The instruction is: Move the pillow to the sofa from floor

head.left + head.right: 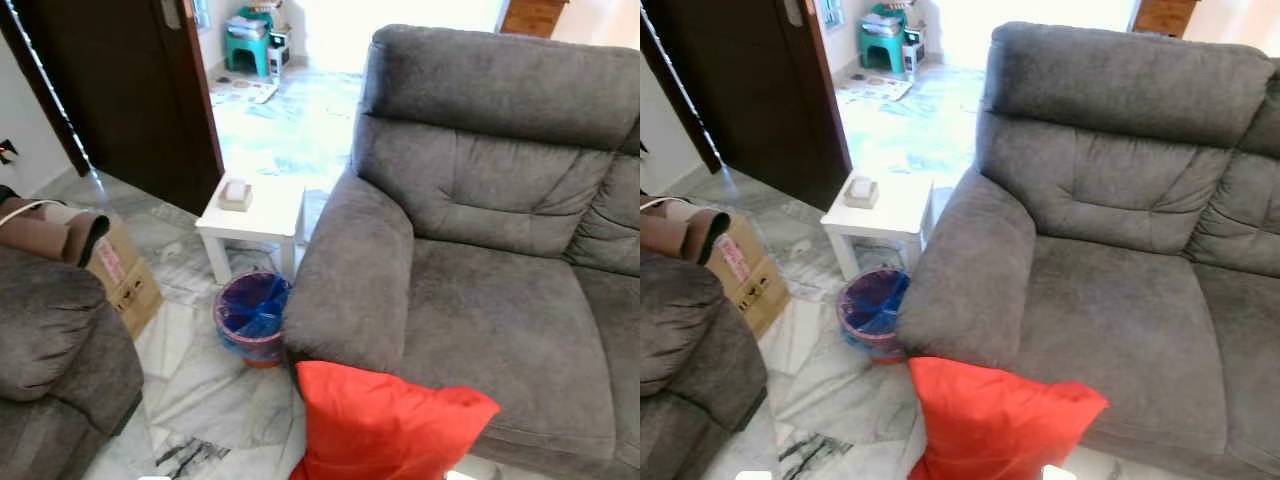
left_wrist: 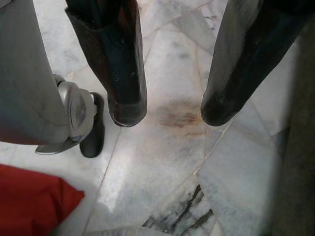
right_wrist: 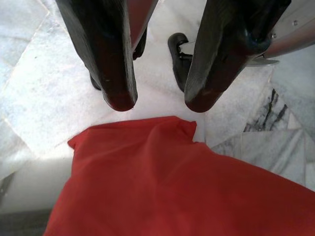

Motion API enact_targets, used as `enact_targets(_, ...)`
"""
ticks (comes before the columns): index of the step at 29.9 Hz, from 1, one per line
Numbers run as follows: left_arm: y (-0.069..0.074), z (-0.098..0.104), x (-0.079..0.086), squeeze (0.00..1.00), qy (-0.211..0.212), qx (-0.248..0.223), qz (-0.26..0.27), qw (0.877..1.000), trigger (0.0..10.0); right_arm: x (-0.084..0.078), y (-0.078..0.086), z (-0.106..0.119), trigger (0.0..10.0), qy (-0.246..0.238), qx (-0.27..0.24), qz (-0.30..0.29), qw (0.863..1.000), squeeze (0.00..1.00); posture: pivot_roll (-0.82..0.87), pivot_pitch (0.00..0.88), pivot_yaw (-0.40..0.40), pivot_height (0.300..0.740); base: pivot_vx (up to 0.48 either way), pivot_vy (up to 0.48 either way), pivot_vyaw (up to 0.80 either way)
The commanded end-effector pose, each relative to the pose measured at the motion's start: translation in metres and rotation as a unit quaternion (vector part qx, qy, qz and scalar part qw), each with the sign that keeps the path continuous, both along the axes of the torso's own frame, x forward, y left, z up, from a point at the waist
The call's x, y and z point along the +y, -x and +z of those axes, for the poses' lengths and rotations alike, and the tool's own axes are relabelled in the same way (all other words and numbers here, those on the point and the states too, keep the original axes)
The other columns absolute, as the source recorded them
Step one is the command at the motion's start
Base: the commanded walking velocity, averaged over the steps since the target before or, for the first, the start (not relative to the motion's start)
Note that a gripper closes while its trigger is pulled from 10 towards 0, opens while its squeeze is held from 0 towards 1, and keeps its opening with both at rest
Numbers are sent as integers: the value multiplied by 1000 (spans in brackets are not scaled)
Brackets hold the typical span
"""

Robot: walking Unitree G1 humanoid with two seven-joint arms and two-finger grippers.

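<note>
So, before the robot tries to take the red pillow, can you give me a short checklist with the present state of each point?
1. Pillow located: ok, it stands on the floor against the front of the sofa.
2. Right gripper open: ok, fingers apart, just above the pillow's corner.
3. Left gripper open: ok, fingers apart over bare marble, with the pillow's edge nearby.
4. Pillow gripped: not ok, neither gripper touches it.
5. Sofa seat free to receive it: ok, nothing lies on the cushion.
6. Blue bin clear of the pillow: ok, it stands apart beside the armrest.
</note>
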State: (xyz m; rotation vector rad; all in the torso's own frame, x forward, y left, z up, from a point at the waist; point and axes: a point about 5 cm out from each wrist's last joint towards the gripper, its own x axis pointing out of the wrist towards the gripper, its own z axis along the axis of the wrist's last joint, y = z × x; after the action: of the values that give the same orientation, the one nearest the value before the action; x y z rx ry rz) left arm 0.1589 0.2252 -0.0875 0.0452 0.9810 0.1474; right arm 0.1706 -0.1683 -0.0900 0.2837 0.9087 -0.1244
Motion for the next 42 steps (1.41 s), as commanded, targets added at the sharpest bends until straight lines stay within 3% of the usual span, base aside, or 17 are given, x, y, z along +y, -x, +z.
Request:
enact_targets(1, 10, -5, -3, 0, 5, 22, -1, 1000, 10000, -7, 9, -3, 10000, 6, 11, -12, 1000, 0, 122, 90, 30, 740, 0, 0, 0)
enact_targets(13, 10, -5, -2, 0, 6, 18, 0, 1000, 10000, -7, 8, -3, 10000, 3, 9, -16, 1000, 0, 124, 90, 31, 740, 0, 0, 0)
enact_targets(23, 10, -3, 3, 0, 4, 15, 3, 1000, 10000, -5, 9, -4, 10000, 2, 13, -8, 1000, 0, 126, 86, 31, 740, 0, 0, -522)
enact_targets(26, 16, 2, 30, 0, -5, 14, 12, 1000, 10000, -5, 9, -3, 10000, 2, 10, -12, 1000, 0, 125, 86, 31, 740, 0, 0, 0)
enact_targets(33, 17, 3, 34, 0, -10, 10, 12, 1000, 10000, -6, 8, -3, 10000, 1, 7, -11, 1000, 0, 122, 78, 29, 740, 0, 0, 0)
enact_targets(38, 3, 16, 51, 0, -65, -40, 30, 997, 10000, -8, 4, 0, 10000, 10, -13, -10, 1000, 0, 120, 75, 26, 740, 0, 0, 0)
enact_targets(42, -38, 42, 54, 0, -74, -150, 27, 986, 10000, -19, -18, 16, 10000, 31, -92, -21, 995, 0, 119, 65, 20, 740, 0, 0, 0)
